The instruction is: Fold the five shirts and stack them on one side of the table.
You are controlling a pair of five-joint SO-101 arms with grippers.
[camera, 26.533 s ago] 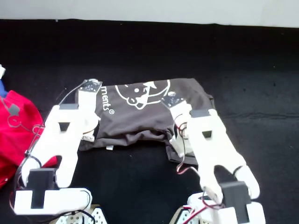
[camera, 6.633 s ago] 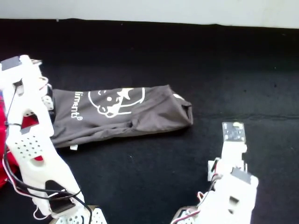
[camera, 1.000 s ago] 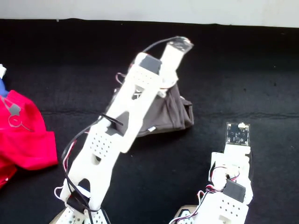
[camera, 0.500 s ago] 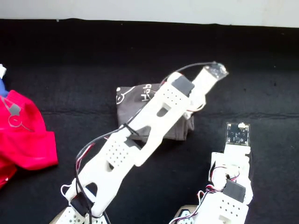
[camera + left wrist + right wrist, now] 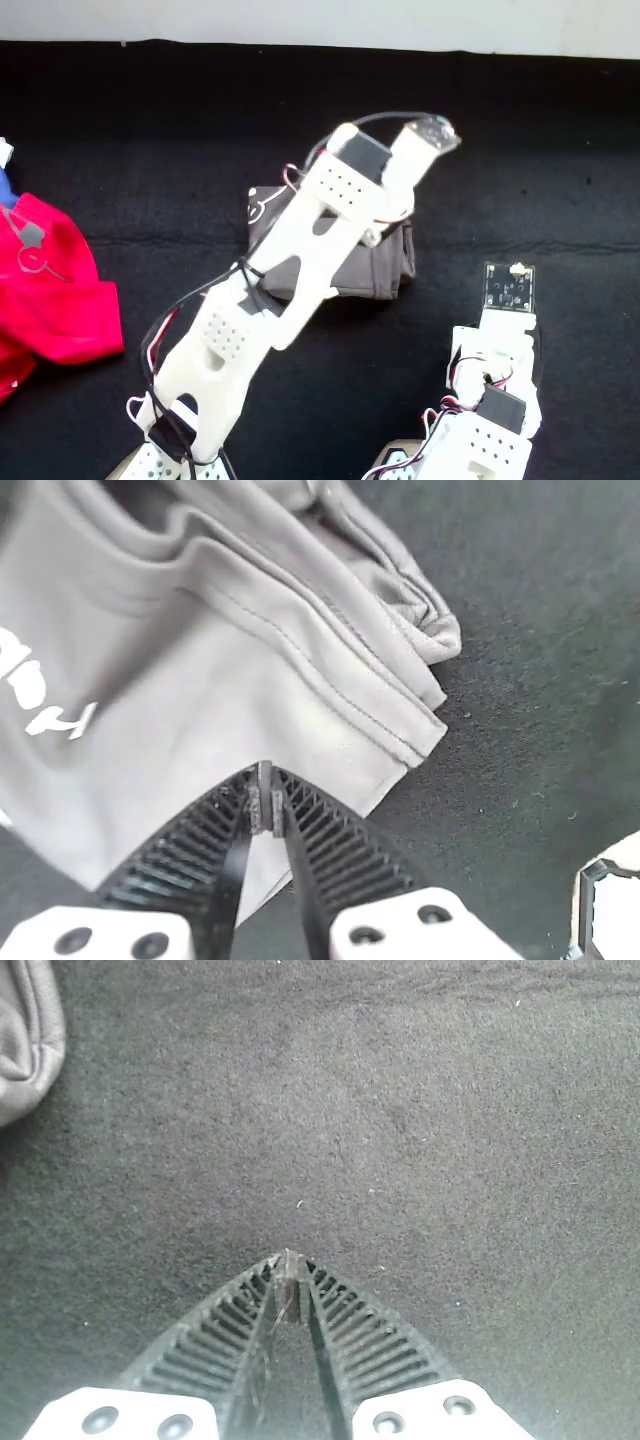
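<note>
A dark grey shirt (image 5: 383, 266) with white print lies folded into a compact bundle at the table's middle. My left arm (image 5: 300, 260) stretches across it from the front left. In the left wrist view my left gripper (image 5: 265, 805) is shut, tips together just over the shirt's (image 5: 190, 710) hemmed folded edge; no cloth shows between the fingers. My right arm (image 5: 492, 405) stands at the front right, apart from the shirt. My right gripper (image 5: 288, 1275) is shut over bare black cloth, with a corner of the grey shirt (image 5: 25, 1045) off to one side.
A crumpled red shirt (image 5: 50, 290) lies at the table's left edge, with a bit of blue cloth (image 5: 4, 186) behind it. The black table cover (image 5: 540, 170) runs to a pale wall at the back.
The left arm swept the shirt's left part over to the right, leaving it a compact bundle, then drew back slightly left. The right arm moved away from the shirt.
</note>
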